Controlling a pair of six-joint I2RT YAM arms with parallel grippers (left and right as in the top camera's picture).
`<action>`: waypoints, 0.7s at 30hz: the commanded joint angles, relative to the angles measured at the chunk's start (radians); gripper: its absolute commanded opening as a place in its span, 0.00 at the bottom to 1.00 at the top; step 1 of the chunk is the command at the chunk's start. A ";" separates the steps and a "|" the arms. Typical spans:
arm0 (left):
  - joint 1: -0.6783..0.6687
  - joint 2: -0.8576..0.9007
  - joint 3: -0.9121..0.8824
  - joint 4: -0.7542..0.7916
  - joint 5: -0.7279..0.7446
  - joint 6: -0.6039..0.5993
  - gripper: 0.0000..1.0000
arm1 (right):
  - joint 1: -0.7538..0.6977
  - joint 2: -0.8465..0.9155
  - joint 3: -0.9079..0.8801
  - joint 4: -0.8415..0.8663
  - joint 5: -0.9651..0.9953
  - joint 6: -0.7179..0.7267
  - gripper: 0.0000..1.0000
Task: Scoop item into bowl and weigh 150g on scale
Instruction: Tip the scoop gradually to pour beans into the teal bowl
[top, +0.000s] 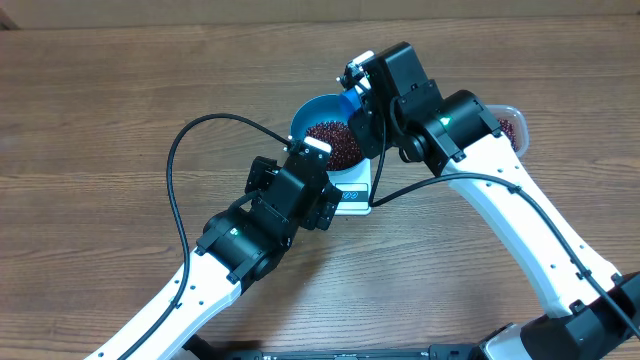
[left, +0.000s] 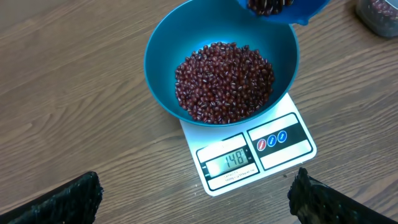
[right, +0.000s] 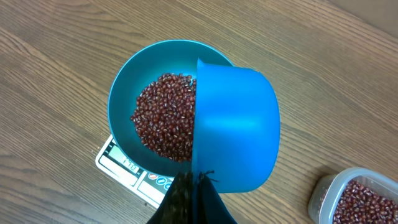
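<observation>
Item: your beans (left: 224, 81), tiny, oval, glossy dark red-brown, heaped loose in the bowl (left: 158, 56).
Bowl: round, deep, smooth bright blue, seated on the scale (left: 273, 155).
Scale: flat white square, display reading 148, on the wood-grain surface (left: 62, 93).
Your right gripper (right: 194, 193): clamped on a smooth blue scoop (right: 236, 124) tilted over the bowl.
Your left gripper (left: 196, 186): spread wide, holding nothing.

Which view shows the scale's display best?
Left wrist: the display faces the camera, digits legible. Overhead shows only a sliver of the scale; right wrist, the display and buttons beside the bowl.
</observation>
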 joint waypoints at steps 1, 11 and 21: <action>0.004 0.000 0.023 0.003 -0.006 0.000 1.00 | 0.005 -0.031 0.034 0.012 0.013 0.002 0.04; 0.004 0.000 0.023 0.003 -0.006 0.000 1.00 | 0.010 -0.030 0.034 0.014 0.017 0.002 0.04; 0.004 0.000 0.023 0.003 -0.006 0.000 1.00 | 0.010 -0.030 0.034 0.013 0.017 0.002 0.04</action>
